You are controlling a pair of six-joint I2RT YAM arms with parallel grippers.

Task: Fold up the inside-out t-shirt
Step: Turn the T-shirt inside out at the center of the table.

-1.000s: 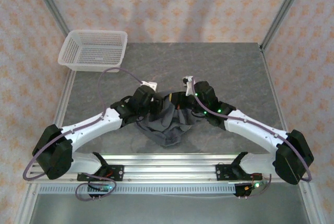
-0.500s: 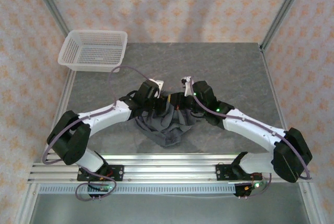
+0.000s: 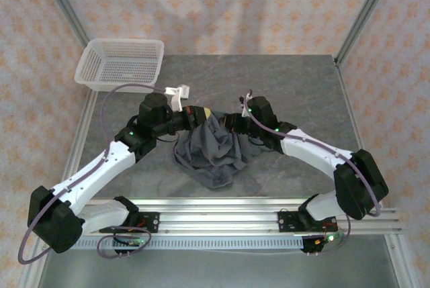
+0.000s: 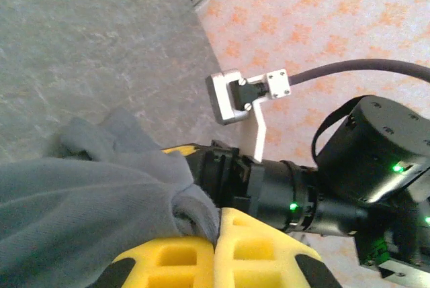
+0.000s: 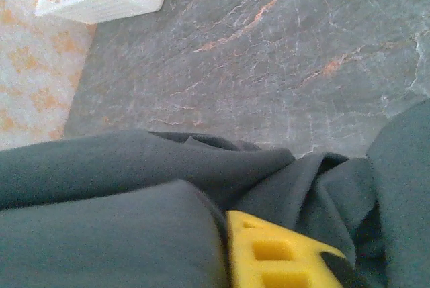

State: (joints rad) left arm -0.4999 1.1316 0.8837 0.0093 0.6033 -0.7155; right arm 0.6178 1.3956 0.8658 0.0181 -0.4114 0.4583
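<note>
Bench (image 3: 289,86): carries the t-shirt (image 3: 211,154), bunched at centre. Its upper edge is raised between both hands and its lower part trails on the surface, judged a lift to open it out before folding.

Basket (image 3: 121,65): far left corner, well apart.

Left hand (image 3: 200,115): closed tight on a pinch of cloth.

Right hand (image 3: 232,121): tip buried in cloth, so whether it grips cannot be told.

Sleeves and collar cannot be made out.

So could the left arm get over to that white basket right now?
Probably yes: bare table lies between the left gripper and the basket. But it is clamped on the t-shirt, so the cloth would likely drag along.
</note>
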